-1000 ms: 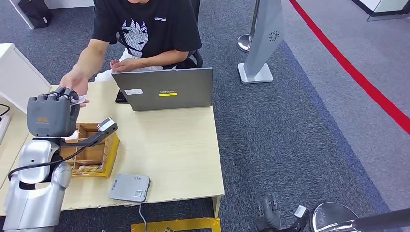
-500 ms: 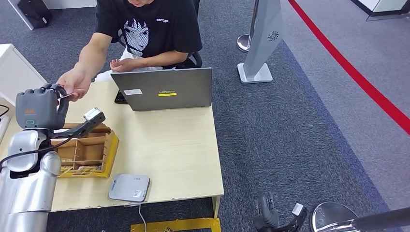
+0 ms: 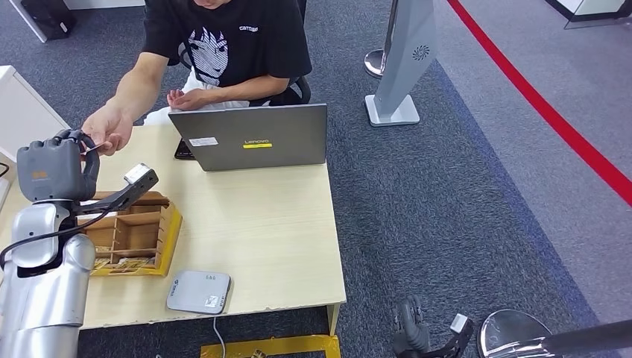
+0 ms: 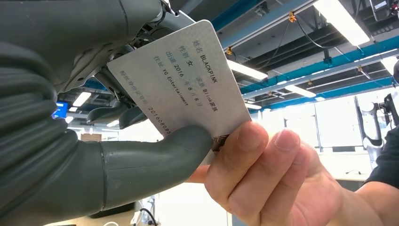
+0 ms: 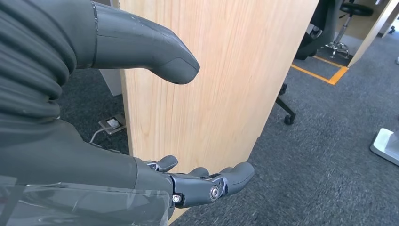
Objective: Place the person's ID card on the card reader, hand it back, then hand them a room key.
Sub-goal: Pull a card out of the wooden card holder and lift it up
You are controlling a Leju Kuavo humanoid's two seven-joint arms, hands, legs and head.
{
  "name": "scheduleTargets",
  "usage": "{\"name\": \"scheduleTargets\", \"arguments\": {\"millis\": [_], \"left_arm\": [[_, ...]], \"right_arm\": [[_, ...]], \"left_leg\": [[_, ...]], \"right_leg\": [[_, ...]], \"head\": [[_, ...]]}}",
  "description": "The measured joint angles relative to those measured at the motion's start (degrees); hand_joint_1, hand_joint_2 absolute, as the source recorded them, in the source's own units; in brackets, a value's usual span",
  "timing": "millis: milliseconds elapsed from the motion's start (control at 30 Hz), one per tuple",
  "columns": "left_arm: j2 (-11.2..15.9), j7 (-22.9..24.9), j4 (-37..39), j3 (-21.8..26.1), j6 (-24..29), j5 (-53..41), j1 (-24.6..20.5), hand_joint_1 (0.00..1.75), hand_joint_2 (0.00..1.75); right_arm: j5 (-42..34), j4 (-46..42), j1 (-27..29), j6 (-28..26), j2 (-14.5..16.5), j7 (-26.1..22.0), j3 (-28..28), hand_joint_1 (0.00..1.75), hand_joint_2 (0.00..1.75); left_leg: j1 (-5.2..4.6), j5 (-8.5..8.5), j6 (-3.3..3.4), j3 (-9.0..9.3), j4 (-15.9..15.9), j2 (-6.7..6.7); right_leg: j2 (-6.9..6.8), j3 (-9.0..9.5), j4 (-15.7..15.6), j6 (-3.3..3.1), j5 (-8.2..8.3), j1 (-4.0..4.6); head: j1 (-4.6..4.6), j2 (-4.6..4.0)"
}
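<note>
My left hand (image 3: 56, 168) is raised over the table's far left corner. It pinches the white ID card (image 3: 91, 147) between thumb and fingers. In the left wrist view my thumb (image 4: 155, 160) presses the printed ID card (image 4: 183, 80), and the person's hand (image 4: 268, 174) grips the same card at its lower corner. The person's hand (image 3: 108, 128) reaches in from behind the table. The grey card reader (image 3: 199, 291) lies flat near the table's front edge. My right hand (image 3: 414, 332) hangs low beside the table with its fingers (image 5: 207, 183) spread, holding nothing.
A wooden divided box (image 3: 173, 231) sits under my left forearm. A grey laptop (image 3: 253, 138) stands open at the table's far side, its lid toward me. The seated person is behind it. A grey stand base (image 3: 391, 112) stands on the carpet at right.
My left hand has moved left with the ID card. The person's hand followed and now grips the card's edge.
</note>
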Motion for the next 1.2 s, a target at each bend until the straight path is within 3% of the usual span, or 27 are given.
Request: {"name": "scheduleTargets", "arguments": {"millis": [467, 600, 867, 1033, 1200], "left_arm": [[-0.4, 0.0, 0.0, 0.4, 0.0, -0.1, 0.0, 1.75, 1.75], [-0.6, -0.1, -0.2, 0.6, 0.2, -0.4, 0.1, 0.00, 1.75], [-1.1, -2.1, -6.9, 2.7, 1.3, 0.8, 4.0, 0.00, 1.75], [-2.2, -7.8, -18.6, 3.8, 2.7, 5.0, 13.1, 0.00, 1.75], [-3.2, -8.3, -27.0, 3.8, 2.8, 5.2, 19.1, 0.00, 1.75]], "right_arm": [[0.0, 0.0, 0.0, 0.0, 0.0, 0.0, 0.0, 0.00, 1.75], [-0.2, 0.0, 0.0, 0.0, 0.0, 0.0, 0.0, 0.00, 1.75], [-1.7, 0.0, 0.2, 0.1, 0.0, -0.1, 0.0, 0.00, 1.75], [-4.2, -0.2, 1.1, 0.7, -0.1, -0.8, -0.1, 0.00, 1.75], [-5.1, -0.2, 1.7, 1.1, -0.4, -1.1, -0.3, 0.00, 1.75]], "left_leg": [[0.00, -0.12, -0.06, -0.03, 0.0, 0.22], [0.00, -0.13, -0.06, -0.04, 0.0, 0.23], [0.01, -0.13, -0.05, -0.02, 0.0, 0.21], [0.00, -0.13, -0.05, 0.05, 0.0, 0.24], [0.01, -0.13, -0.05, 0.04, 0.0, 0.16]], "right_leg": [[0.22, -0.11, 0.0, 0.00, -0.01, 0.00], [0.23, -0.11, 0.0, 0.00, -0.02, 0.00], [0.20, -0.08, 0.0, 0.05, -0.06, 0.00], [0.21, -0.04, 0.0, 0.09, -0.09, -0.01], [0.15, -0.02, 0.0, 0.13, -0.12, -0.01]], "head": [[0.00, 0.00], [0.00, 0.00], [-0.01, 0.00], [-0.05, 0.00], [0.06, 0.00]]}}
